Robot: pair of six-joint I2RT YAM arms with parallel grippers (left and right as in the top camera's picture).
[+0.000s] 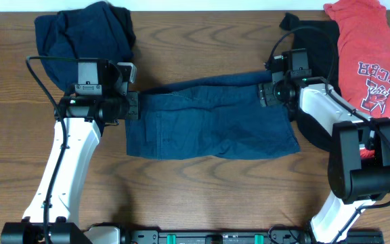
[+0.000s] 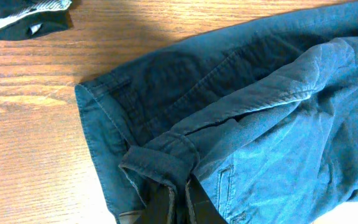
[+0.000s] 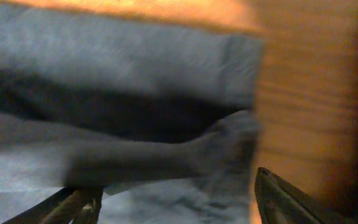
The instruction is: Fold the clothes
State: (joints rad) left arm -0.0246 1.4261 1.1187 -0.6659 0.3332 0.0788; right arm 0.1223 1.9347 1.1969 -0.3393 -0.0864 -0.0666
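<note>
Tabletop of brown wood grain [image 1: 202, 196] bears everything, and the blue denim garment with a belt-looped waistband [image 1: 208, 129] lies spread across its middle, between the two arms. It looks like the piece being folded now.

To do this step well, both ends should lift together and travel at the same height, so the cloth stays taut and the crease lands straight. The carried layer should be set down edge to edge on the one below.

The left gripper [image 2: 179, 198] sits at the garment's left end. In the left wrist view its fingers are pinched closed on a turned-up fold of the waistband. That hold looks shallow, so a slow pull is wise.

The right gripper [image 3: 173, 186] is at the upper right corner of the denim. Its view is blurred, but the fingers stand wide apart with a bunched edge of cloth between them, unclamped. It likely needs to close on that bunch before any lift.

Counted by size:
- One table.
- Four garments:
  - the denim;
  - one red cotton T-shirt with white lettering [image 1: 364, 54] at the far right;
  - one crumpled navy-blue garment [image 1: 80, 30] at the far left corner;
  - one black garment [image 1: 320, 41] lying partly under the right arm.
- Two grippers.
</note>
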